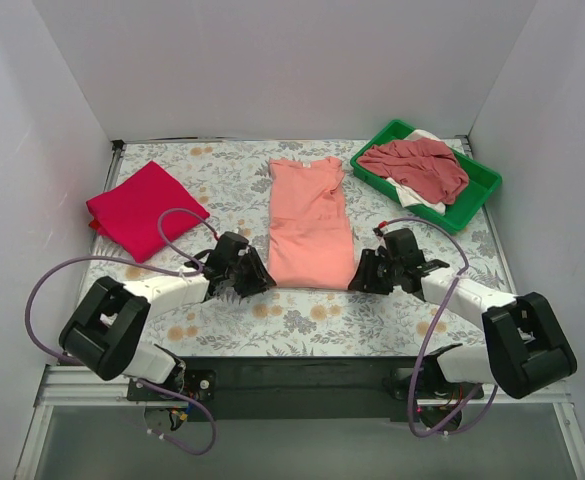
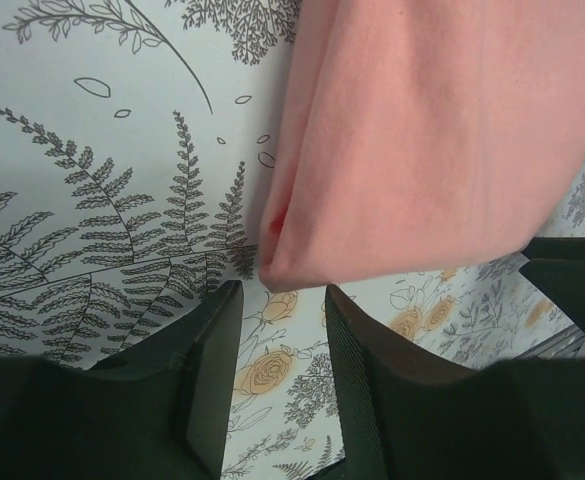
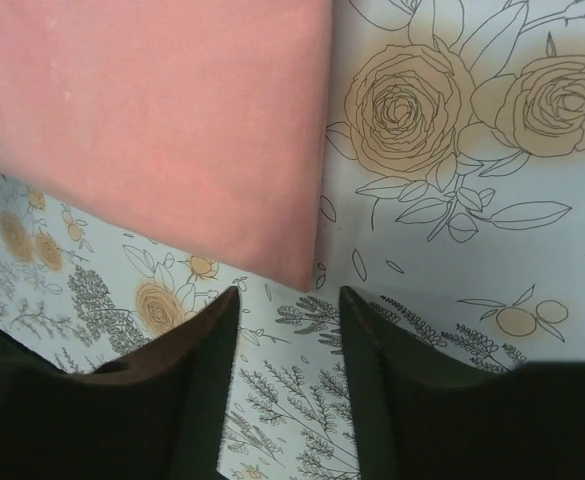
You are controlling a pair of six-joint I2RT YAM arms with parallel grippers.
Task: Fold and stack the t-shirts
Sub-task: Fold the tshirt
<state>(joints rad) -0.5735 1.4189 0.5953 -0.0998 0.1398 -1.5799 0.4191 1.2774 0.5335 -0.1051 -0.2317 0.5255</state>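
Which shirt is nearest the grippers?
The salmon-pink shirt, mid-table, between left gripper and right gripper. The crimson shirt lies far left; the rose shirt sits in the tray.

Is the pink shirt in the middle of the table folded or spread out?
Partly folded: the salmon-pink shirt lies as a long narrow strip, sides turned in; the left wrist view shows a doubled edge.

The floral-print table (image 1: pixel 222 322) bears a salmon-pink t-shirt (image 1: pixel 310 225), a folded crimson-red t-shirt (image 1: pixel 142 208) and a green tray (image 1: pixel 480 185).
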